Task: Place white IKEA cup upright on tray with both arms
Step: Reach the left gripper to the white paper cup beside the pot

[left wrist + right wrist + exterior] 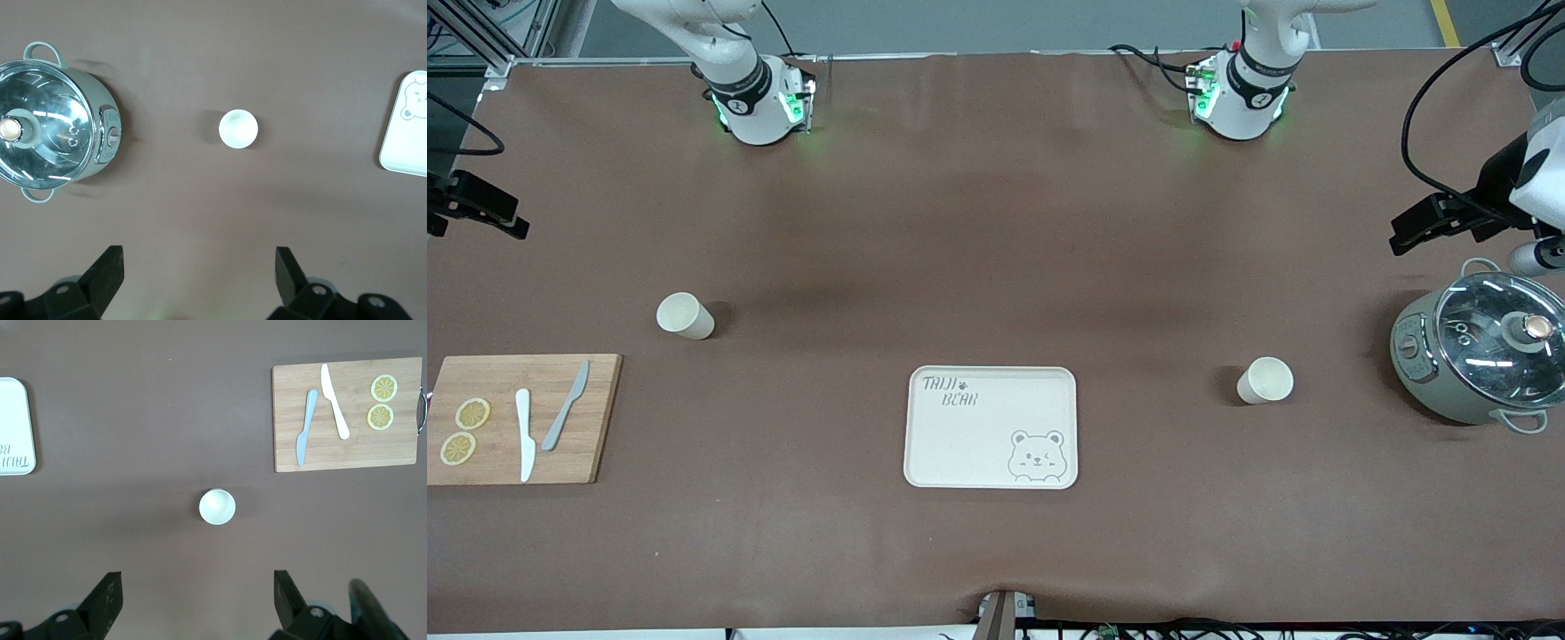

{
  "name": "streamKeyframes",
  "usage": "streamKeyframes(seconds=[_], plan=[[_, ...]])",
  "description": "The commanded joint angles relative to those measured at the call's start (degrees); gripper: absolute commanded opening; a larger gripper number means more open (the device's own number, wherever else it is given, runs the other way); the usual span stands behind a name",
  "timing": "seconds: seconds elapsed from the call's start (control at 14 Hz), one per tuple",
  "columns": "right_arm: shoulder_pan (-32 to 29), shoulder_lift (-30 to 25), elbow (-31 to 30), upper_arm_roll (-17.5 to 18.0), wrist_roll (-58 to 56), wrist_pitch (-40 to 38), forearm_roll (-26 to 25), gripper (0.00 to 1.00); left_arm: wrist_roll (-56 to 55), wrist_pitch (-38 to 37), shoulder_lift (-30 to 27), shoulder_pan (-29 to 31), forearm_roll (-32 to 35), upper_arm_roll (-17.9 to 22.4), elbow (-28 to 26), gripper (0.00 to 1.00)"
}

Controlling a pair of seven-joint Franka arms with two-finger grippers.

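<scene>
The cream tray [978,444] with "TAIJI BEAR" lettering lies empty at the middle of the table, near the front camera. One white cup [1264,380] stands upright toward the left arm's end, between the tray and a pot; it also shows in the left wrist view [238,129]. A second white cup [685,316] stands upright toward the right arm's end, also seen in the right wrist view [217,506]. My left gripper [1416,233] [200,267] is open and empty, high over the table by the pot. My right gripper [494,218] [198,590] is open and empty, high over the right arm's end.
A grey-green pot with a glass lid [1480,360] stands at the left arm's end. A wooden cutting board [591,391] with two knives and two lemon slices lies at the right arm's end, nearer the front camera than the second cup.
</scene>
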Motion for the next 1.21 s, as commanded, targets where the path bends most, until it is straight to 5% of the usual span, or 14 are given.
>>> streamKeyframes(seconds=[0.0,0.36,1.14], plan=[[-1.0,0.2,0.5,0.7,0.2,-0.4,0.5,1.0,0.2,-1.0,0.3,0.2,1.3,-0.3,0.7,1.0],[-0.9,0.2,0.5,0.7,0.2,-0.4,0.5,1.0,0.6,-0.8,0.7,1.1,1.2,0.3,0.8,1.0],[-0.1,3.3,0.8,0.9,0.2,1.7,0.5,1.0,-2.1,14.2,20.6,-0.1,0.7,0.1,0.6,1.0]])
